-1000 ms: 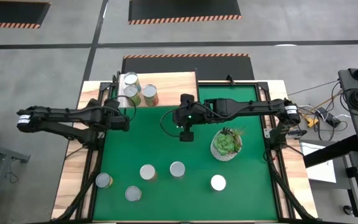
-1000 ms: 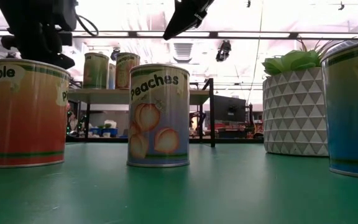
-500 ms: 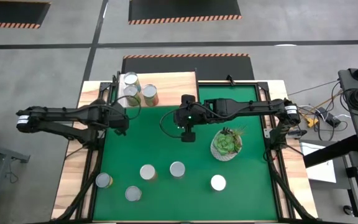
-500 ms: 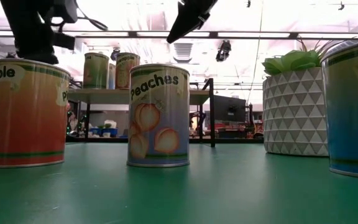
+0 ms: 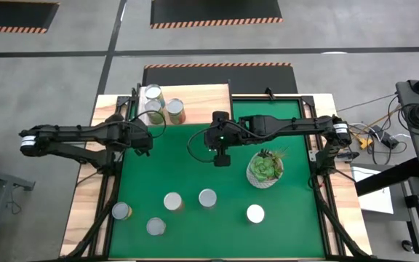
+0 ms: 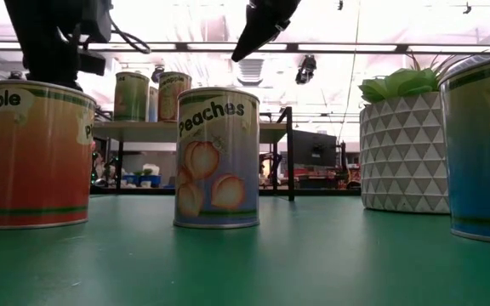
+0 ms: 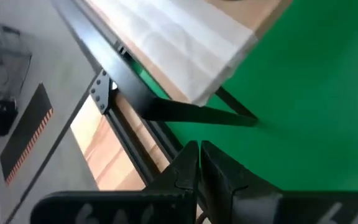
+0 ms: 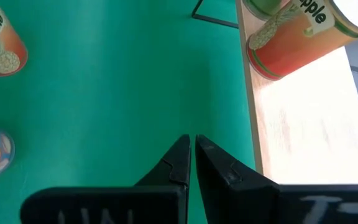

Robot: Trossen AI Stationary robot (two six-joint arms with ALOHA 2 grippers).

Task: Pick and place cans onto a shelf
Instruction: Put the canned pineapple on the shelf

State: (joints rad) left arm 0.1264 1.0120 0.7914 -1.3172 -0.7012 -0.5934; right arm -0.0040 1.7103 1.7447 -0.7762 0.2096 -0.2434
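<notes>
Both hands, left hand (image 5: 143, 145) and right hand (image 5: 221, 160), were pressed together and empty, so descending onto a can (image 5: 207, 198) might topple it.

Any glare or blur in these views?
Low view: ceiling lights blown out, so both arms read as silhouettes; peaches can sharp, blue can cut off at the edge. High view: even light, can tops shine white. Left wrist view: shelf soft.
</notes>
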